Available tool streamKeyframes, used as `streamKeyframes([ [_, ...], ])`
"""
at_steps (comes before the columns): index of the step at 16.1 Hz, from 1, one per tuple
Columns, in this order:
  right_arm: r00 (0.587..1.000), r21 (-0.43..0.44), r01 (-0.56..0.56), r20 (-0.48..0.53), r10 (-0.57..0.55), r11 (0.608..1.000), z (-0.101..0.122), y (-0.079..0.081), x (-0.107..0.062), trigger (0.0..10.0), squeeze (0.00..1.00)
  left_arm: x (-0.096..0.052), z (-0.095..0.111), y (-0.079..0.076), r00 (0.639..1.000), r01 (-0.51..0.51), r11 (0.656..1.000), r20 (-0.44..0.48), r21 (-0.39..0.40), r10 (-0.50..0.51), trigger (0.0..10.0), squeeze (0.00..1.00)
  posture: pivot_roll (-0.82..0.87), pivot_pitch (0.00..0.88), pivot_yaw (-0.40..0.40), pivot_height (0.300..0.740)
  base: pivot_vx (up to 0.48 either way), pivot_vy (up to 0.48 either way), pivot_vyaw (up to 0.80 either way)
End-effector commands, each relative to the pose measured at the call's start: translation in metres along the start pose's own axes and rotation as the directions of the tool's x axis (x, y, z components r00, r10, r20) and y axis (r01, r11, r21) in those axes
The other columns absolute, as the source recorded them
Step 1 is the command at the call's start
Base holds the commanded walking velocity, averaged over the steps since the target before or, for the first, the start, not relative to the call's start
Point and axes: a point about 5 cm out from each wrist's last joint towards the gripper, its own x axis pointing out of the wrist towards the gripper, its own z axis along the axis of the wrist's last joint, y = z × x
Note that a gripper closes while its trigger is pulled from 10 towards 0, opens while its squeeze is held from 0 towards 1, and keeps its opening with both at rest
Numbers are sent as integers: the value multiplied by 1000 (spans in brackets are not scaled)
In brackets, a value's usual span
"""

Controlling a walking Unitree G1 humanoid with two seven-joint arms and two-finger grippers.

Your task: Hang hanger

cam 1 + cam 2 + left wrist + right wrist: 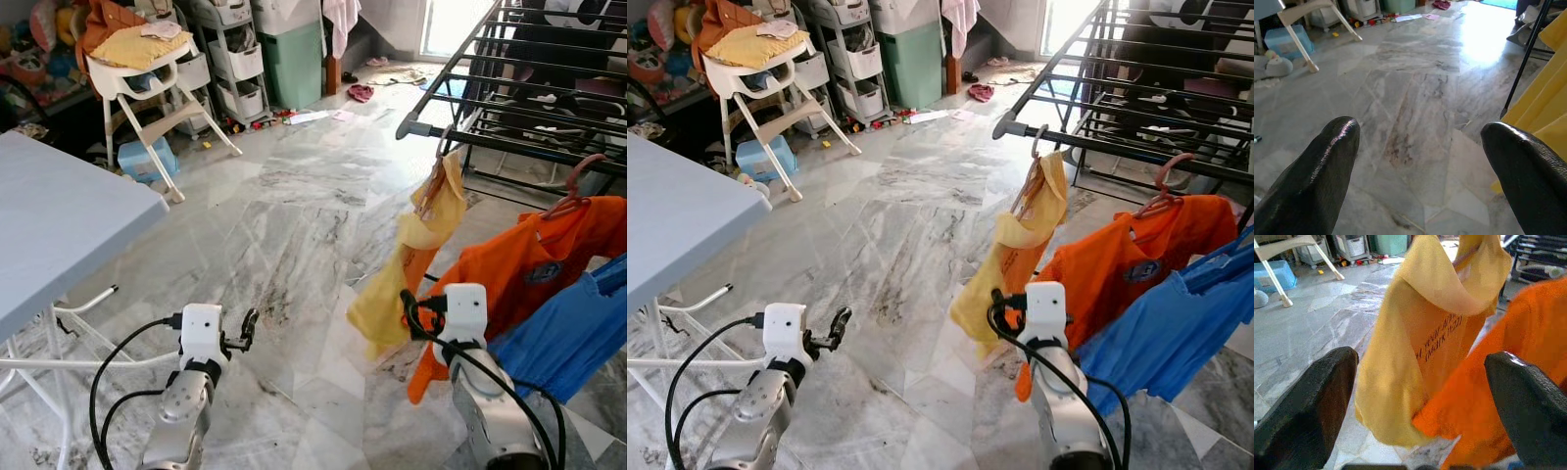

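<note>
Right gripper (411, 311), fingers spread and holding nothing, raised just short of the lower hem of a yellow garment (416, 245); in the right wrist view the cloth hangs between and beyond the two black fingers (1308, 401). Left gripper (245, 331), likewise parted and empty, held over bare marble floor (294, 225), well to the left of the garments. Directly beyond the right gripper the yellow garment hangs on its hanger (431, 181), whose hook sits on the end rail of the drying rack (509, 147). To that gripper's right, an orange shirt (519, 279) on a pink hanger (573, 186), then a blue garment (578, 333). Far beyond the left gripper, a white high chair (147, 88). The hanging step appears complete, the hanger already resting on the rail; the next move probably calls only for drawing the right arm back clear of the cloth.
</note>
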Motion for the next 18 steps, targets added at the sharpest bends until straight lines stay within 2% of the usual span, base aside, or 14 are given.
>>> streamKeyframes([
  [1,1000,-14,-15,17,15,1000,5,2,3,10000,0,-3,0,8,1000,-29,999,6,-17,30,10000,0,-121,0,72,740,0,0,0],
  [4,999,-48,-47,19,48,998,7,5,6,10000,0,-13,-11,10,999,-53,999,-10,3,53,10000,0,-109,0,50,740,0,0,0],
  [11,997,-63,-76,17,77,995,8,9,7,10000,0,-13,-9,4,998,-59,998,15,15,59,10000,0,-100,0,24,740,0,0,0],
  [13,999,-18,-41,20,41,999,8,2,6,10000,0,-15,-3,5,997,-58,998,55,40,56,10000,0,-96,0,28,740,0,0,0],
  [15,999,75,44,20,-46,996,6,-12,-1,10000,0,-19,6,5,993,-60,997,108,52,54,10000,0,-97,0,37,740,0,0,0],
  [16,996,85,82,27,-84,993,4,-20,-11,10000,0,-26,8,7,987,-83,994,141,74,72,10000,0,-103,0,46,740,0,0,0],
  [18,993,78,104,53,-108,992,4,-26,-25,10000,0,-40,5,4,982,-71,995,180,67,58,10000,0,-112,0,57,740,0,0,0],
])
